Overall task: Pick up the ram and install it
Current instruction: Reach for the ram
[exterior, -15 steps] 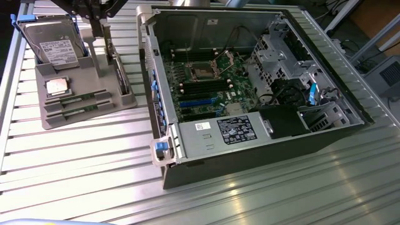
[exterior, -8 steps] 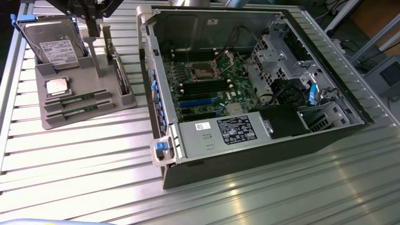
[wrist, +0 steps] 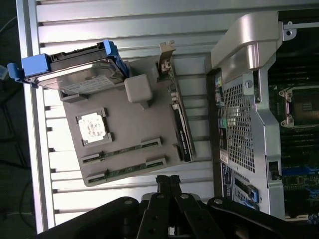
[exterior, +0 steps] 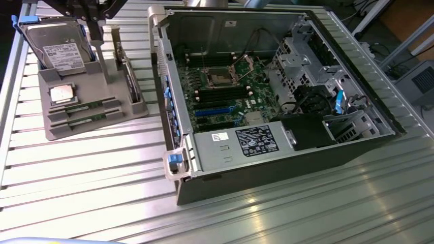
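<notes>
Plainly the job is at its start: the ram has not been lifted, and it sits in a slot of the grey holder at the upper left of the exterior view, just beside the square silver CPU chip. A second stick rests in the parallel slot next to it, towards the holder's near edge, and nothing shows which of the two is meant. The gripper hangs above the holder's far end, near the hard drive, well clear of both sticks. In the wrist view its fingers are pressed together with nothing between them. Both the grasp and the installation are therefore left to do. The open computer case lies on the table at the exterior view's right, and its motherboard is exposed. The long dark memory slots beside the processor socket seem to hold no green stick, though I cannot be sure. The ram itself shows as a long, thin, dark green strip seated low between grey clips at each end. Only its upper edge and a few paler patches are on show, so it looks narrow and offers little to take hold of.
</notes>
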You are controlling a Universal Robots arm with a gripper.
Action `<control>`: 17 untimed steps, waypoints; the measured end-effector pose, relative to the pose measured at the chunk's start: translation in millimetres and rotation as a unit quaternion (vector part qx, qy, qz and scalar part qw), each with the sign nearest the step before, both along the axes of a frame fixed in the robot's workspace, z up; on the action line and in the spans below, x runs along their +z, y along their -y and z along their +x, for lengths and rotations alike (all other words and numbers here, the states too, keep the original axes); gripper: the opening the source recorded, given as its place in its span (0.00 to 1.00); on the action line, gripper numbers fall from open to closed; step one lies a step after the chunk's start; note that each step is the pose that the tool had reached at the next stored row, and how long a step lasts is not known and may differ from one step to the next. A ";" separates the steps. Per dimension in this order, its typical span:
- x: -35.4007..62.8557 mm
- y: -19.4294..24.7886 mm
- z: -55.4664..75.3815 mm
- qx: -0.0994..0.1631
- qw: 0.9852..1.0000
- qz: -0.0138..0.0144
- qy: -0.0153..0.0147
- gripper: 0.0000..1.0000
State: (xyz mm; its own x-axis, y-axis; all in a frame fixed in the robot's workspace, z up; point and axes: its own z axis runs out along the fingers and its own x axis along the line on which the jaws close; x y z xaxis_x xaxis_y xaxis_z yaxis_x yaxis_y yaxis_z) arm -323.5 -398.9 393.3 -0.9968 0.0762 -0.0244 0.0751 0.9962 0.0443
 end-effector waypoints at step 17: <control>-0.1 0.0 -33.6 0.000 1.000 0.000 0.000 0.11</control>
State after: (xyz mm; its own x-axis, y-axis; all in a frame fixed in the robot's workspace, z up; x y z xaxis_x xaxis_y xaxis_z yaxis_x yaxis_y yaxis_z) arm -357.1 -398.9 393.3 -0.9968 0.0762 -0.0245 0.0751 0.9962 0.0444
